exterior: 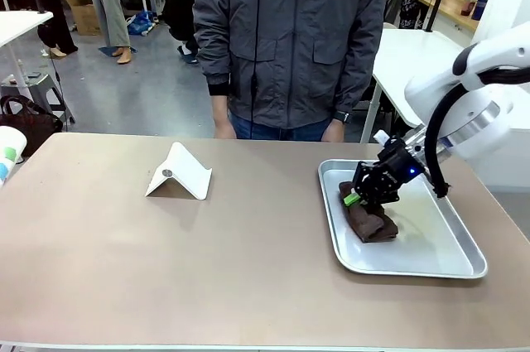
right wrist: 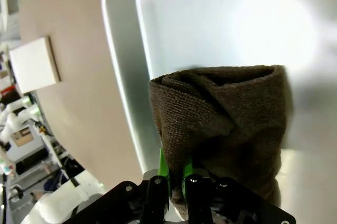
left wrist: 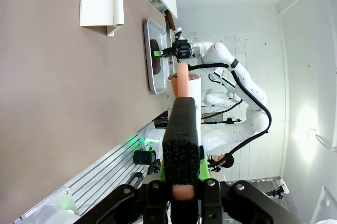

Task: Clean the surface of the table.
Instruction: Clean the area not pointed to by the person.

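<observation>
The tan table (exterior: pixel 207 269) stretches across the front view. At its right stands a silver tray (exterior: pixel 447 261) with a folded dark brown cloth (exterior: pixel 373 221) lying in it. My right gripper (exterior: pixel 364 195) is down in the tray, shut on the cloth's far-left end; the right wrist view shows its green pads (right wrist: pixel 164 167) pinching the cloth's (right wrist: pixel 226 113) edge. My left gripper (left wrist: pixel 182 166) hovers off the table's left side, shut on a black rough-faced block (left wrist: pixel 181 129) with a salmon-pink stick (left wrist: pixel 182 79) through it.
A white folded card (exterior: pixel 180 172) stands tent-like on the table left of centre. A person in a grey jacket (exterior: pixel 290 37) stands at the far edge, hands down by the table. A paper cup (exterior: pixel 8 153) sits at the far left edge.
</observation>
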{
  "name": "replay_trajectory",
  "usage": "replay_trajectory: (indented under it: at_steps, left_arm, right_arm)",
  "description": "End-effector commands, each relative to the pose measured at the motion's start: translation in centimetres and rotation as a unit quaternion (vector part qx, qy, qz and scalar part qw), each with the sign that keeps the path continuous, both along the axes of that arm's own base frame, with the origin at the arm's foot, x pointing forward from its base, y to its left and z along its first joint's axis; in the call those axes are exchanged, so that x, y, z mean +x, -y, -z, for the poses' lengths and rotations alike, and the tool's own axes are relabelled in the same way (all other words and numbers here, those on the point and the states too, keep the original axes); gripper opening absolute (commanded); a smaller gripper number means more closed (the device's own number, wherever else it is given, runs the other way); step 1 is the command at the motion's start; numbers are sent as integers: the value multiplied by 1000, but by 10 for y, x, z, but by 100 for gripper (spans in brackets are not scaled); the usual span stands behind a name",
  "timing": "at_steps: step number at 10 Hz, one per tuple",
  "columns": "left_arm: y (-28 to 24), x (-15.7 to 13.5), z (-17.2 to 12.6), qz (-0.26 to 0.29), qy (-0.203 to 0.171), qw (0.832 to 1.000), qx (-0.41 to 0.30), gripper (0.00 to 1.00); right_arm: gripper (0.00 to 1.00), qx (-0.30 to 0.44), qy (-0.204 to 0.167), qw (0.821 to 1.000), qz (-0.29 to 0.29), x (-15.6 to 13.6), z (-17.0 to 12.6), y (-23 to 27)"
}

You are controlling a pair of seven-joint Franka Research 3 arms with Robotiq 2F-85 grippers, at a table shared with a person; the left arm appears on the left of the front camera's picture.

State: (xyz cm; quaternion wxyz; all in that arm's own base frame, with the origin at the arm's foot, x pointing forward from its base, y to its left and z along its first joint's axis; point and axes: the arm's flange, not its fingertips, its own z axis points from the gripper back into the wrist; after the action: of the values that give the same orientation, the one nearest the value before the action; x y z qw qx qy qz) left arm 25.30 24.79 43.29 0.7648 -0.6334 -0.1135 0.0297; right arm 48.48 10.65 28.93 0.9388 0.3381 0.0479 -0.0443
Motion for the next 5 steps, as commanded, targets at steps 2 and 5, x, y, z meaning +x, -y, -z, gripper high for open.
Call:
replay_trajectory:
  at_steps: [2, 5]
  left_arm:
    - [1, -1, -2, 1, 3, 1000, -1, 22]
    - [1, -1, -2, 1, 3, 1000, -1, 22]
  right_arm:
    - [10, -37, 49, 998, -19, 0, 6, -16]
    - [10, -124, 71, 990, -10, 3, 11, -5]
